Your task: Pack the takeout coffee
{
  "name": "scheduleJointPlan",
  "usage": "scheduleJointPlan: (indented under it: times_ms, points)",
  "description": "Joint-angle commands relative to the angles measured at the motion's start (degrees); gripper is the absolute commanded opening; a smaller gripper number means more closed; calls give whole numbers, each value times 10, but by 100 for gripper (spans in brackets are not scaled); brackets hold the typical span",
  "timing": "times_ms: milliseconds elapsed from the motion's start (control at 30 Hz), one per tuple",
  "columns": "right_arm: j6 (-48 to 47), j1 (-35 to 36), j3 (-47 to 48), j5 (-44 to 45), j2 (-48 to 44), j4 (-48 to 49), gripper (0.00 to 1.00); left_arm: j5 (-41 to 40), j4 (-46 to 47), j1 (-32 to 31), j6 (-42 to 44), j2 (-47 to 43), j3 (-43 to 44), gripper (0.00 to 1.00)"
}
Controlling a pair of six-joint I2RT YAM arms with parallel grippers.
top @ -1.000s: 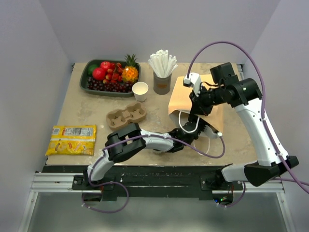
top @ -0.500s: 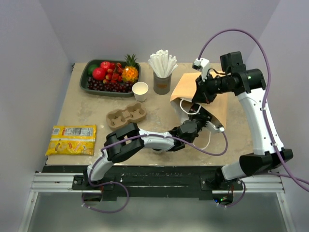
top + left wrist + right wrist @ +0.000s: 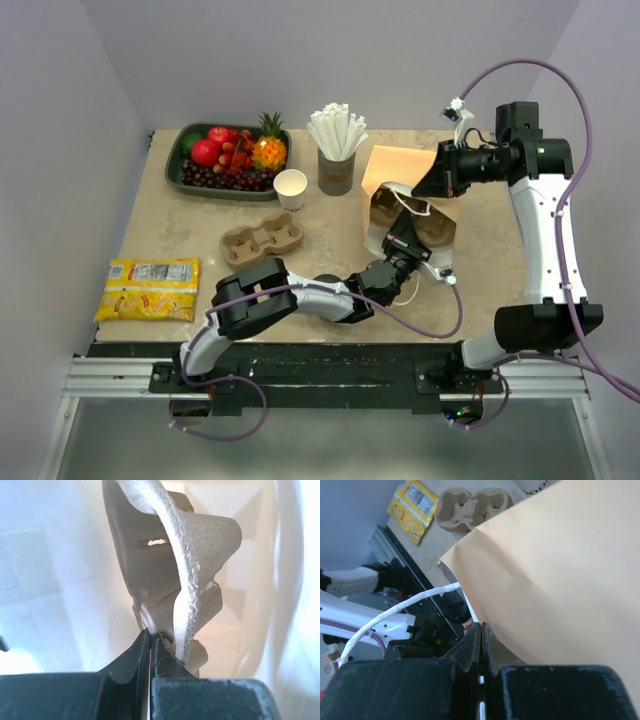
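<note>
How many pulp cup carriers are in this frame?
2. One carrier sits left of the bag. A second stands inside the bag, at the left gripper fingertips. The bag could hide more.

Overhead view of a beige worktop (image 3: 190,215). The right gripper (image 3: 428,186) pinches the upper edge of a brown paper bag (image 3: 395,166), holding its mouth open. The left gripper (image 3: 405,241) reaches inside. Further left: a fruit tray (image 3: 178,165), a grey cup of straws (image 3: 336,172), a pulp cup carrier (image 3: 262,238), and a yellow snack packet (image 3: 150,287).
</note>
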Motion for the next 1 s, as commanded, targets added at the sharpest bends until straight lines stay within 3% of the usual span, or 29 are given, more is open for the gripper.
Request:
scheduleJointPlan:
  times_ms: [0,67,167,300,433,633,667,800,967]
  points:
    - [48,-22,35,-111,6,46,0,-27,19,-12,-47,-43,0,0]
    - [53,-23,34,-109,7,54,0,-35,7,-12,-73,-45,11,0]
    - [48,-23,20,-72,2,54,0,-47,-25,-15,-126,-59,14,20]
    - [37,-23,-4,-33,-6,62,0,-43,-200,-24,-256,-101,17,31]
    - [32,-22,-11,-28,-3,68,0,-32,-291,-34,-340,-120,15,41]
    - [15,-23,-5,-7,5,64,0,48,-390,-36,-445,-179,17,55]
    - [12,-23,-11,-5,4,69,0,70,-399,-36,-476,-186,18,62]
    - [3,-23,-43,-4,-5,103,0,113,-471,-36,-532,-194,31,66]
    - [-10,-22,-89,-10,-42,127,0,96,-452,-32,-523,-162,21,68]
